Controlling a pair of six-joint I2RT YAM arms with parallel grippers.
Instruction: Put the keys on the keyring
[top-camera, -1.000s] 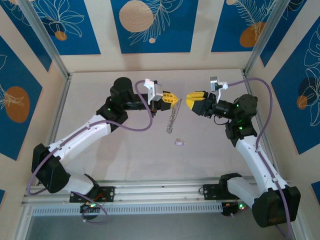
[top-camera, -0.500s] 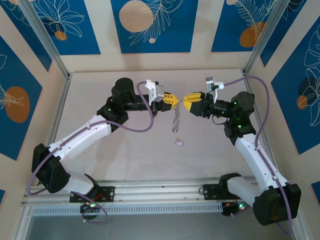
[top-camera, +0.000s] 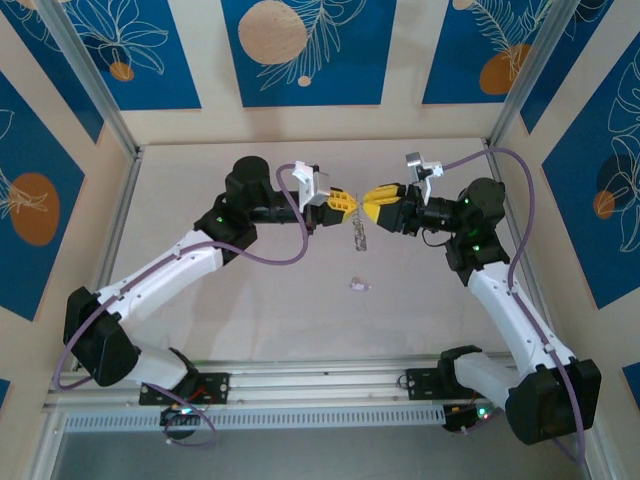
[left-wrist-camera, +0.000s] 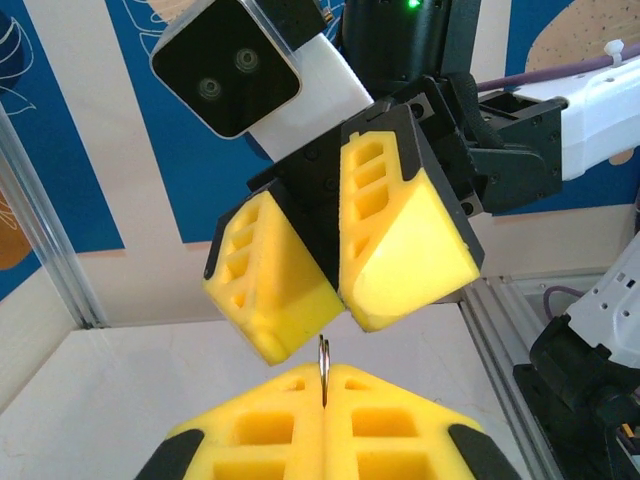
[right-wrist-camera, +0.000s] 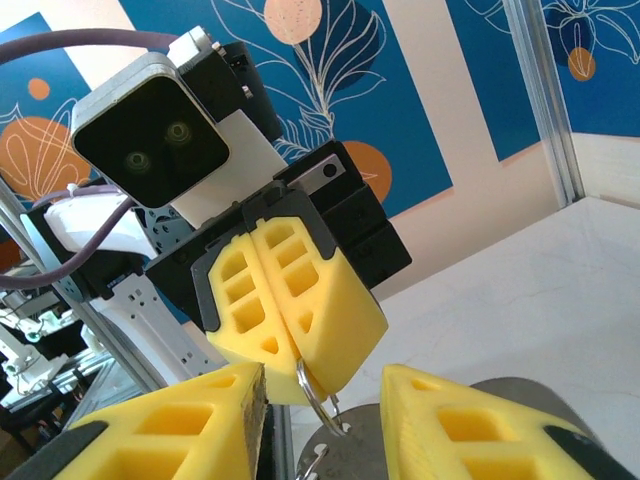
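Hanging in mid-air between the two arms is the thin dark-grey metal keyring (top-camera: 361, 236), its fringe of small silvery pieces dangling under it, clear of the pale desk (top-camera: 270, 330). The left gripper (top-camera: 349, 203), with blocky yellow fingers, is clenched on the top edge of the loop. From its own wrist camera the wire stands upright, pinched in the seam between the two closed fingers. The right gripper (top-camera: 372, 197) faces it tip to tip with its yellow fingers spread apart (the right wrist camera shows a plain gap between them, and the ring and the left gripper's tip sit in line with that gap). I cannot tell whether the right fingers touch the ring. Down on the desk, nearer the arm bases and roughly below the hanging ring, lies one tiny pale key (top-camera: 358, 285) with a lilac tint, alone and well apart from both grippers. Both arms reach in from the near edge, their wrists meeting near the middle of the desk.
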